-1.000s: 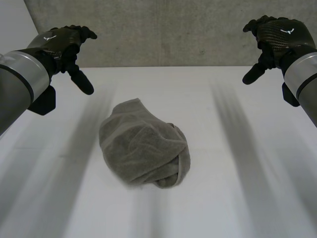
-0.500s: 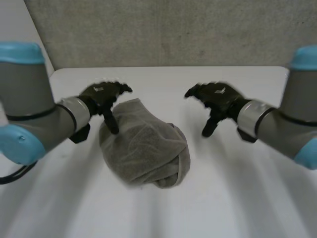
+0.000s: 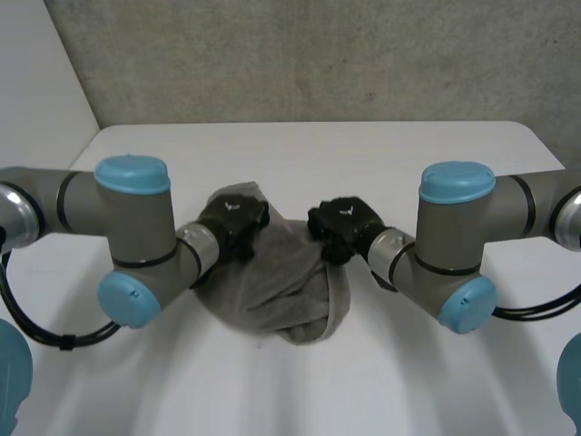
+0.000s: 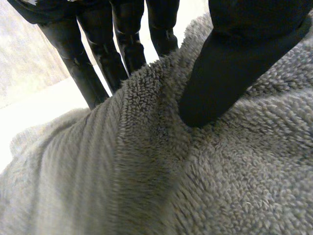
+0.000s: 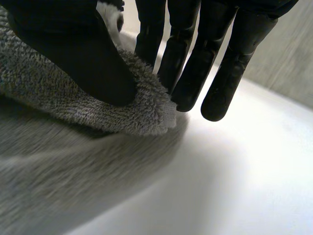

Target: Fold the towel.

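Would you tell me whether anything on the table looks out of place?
The towel lies bunched in a crumpled heap, not flat; the left robot hand and right robot hand each pinch its edge.

Your crumpled grey terry towel (image 3: 272,291) lies on the white table (image 3: 363,154); left hand (image 3: 233,218) and right hand (image 3: 340,222) at its far edge.

fingertips of left hand (image 4: 123,41) hidden behind towel (image 4: 146,171) fold
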You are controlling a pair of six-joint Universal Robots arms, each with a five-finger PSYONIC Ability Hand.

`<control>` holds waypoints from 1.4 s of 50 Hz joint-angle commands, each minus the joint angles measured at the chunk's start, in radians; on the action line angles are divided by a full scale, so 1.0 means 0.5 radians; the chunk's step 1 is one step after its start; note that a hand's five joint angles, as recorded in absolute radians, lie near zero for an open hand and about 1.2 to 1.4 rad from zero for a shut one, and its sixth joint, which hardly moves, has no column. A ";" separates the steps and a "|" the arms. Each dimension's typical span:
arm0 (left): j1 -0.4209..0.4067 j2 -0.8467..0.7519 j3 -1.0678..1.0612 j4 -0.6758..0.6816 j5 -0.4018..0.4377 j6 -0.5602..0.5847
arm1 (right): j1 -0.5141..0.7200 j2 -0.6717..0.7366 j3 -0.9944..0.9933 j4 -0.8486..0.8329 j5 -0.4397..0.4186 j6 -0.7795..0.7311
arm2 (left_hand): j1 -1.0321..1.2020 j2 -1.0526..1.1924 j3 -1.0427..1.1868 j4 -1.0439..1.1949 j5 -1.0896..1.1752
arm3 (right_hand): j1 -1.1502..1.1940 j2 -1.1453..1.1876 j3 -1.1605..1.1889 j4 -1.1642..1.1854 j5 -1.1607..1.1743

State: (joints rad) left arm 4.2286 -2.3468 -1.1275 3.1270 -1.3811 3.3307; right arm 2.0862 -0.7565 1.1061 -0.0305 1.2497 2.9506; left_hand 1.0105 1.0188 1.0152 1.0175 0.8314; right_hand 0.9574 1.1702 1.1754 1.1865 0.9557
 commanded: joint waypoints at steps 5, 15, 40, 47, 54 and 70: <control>-0.023 0.339 0.582 0.200 -0.106 0.002 | 0.000 -0.278 -0.487 -0.178 0.135 -0.075 | 0.772 0.755 0.762 0.758 0.781 | 0.878 0.452 0.442 0.420 0.532; -0.027 0.797 0.371 0.756 -0.383 -0.016 | -0.018 -0.843 -0.175 -0.700 0.305 -0.109 | 0.772 0.755 0.762 0.758 0.781 | 0.878 0.452 0.442 0.420 0.532; -0.241 0.941 -1.276 0.122 -0.379 -0.004 | 0.012 -0.769 0.705 0.856 -0.159 -0.913 | -0.899 -0.916 -0.909 -0.914 -0.890 | -0.249 -0.675 -0.685 -0.708 -0.595; -0.149 1.064 -1.187 -0.023 -0.379 -0.004 | -0.021 -0.791 0.623 0.742 -0.134 -0.900 | -1.142 -1.158 -1.151 -1.156 -1.133 | -0.958 -1.384 -1.394 -1.416 -1.304; -0.045 1.120 -1.135 0.075 -0.376 -0.004 | -0.046 -0.819 0.570 0.546 -0.134 -0.845 | -1.142 -1.158 -1.151 -1.156 -1.133 | -1.023 -1.448 -1.459 -1.481 -1.368; 0.035 0.914 -1.160 0.345 0.099 0.211 | -0.046 -0.687 0.435 0.300 -0.119 -0.946 | -1.089 -1.106 -1.098 -1.103 -1.080 | -1.058 -1.483 -1.494 -1.516 -1.403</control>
State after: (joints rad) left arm 4.2305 -1.8253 -1.7049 3.2716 -1.5197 3.3409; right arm 2.0643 -1.1348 1.3411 0.1302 1.1834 2.4916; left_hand 0.4048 0.3968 0.3974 0.3958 0.2208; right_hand 0.3977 0.4445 0.4328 0.4214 0.2414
